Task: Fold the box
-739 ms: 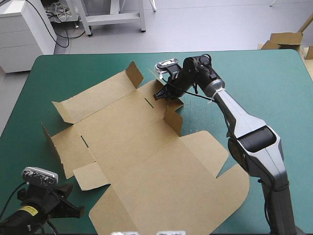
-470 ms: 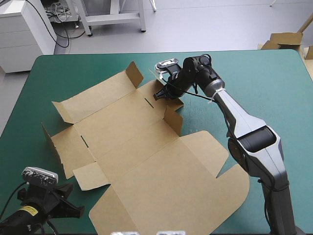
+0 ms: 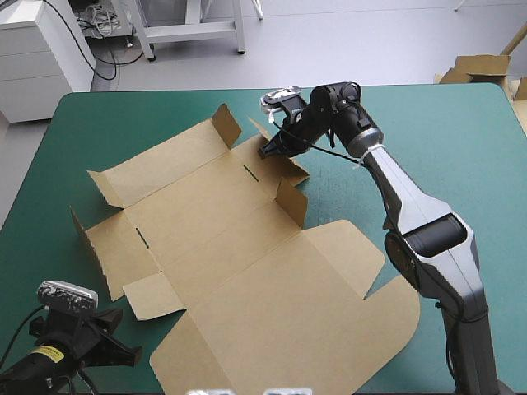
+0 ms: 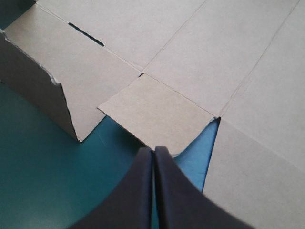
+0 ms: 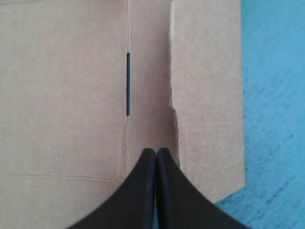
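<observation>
Brown box (image 3: 247, 247) lies as cut sheet, mostly flat, across centre of frame on teal-green cover (image 3: 461, 140), widest panel toward lower right. Several side flaps tilt up along its upper-left edges. At upper centre, right gripper (image 3: 268, 151) points down onto sheet's far corner panel, 2 black fingers closed into 1 point, narrow slot (image 5: 127, 83) just ahead. At lower left, left gripper (image 3: 123, 354) sits off sheet over cover, fingers pressed together, empty, small flap (image 4: 157, 112) just ahead.
</observation>
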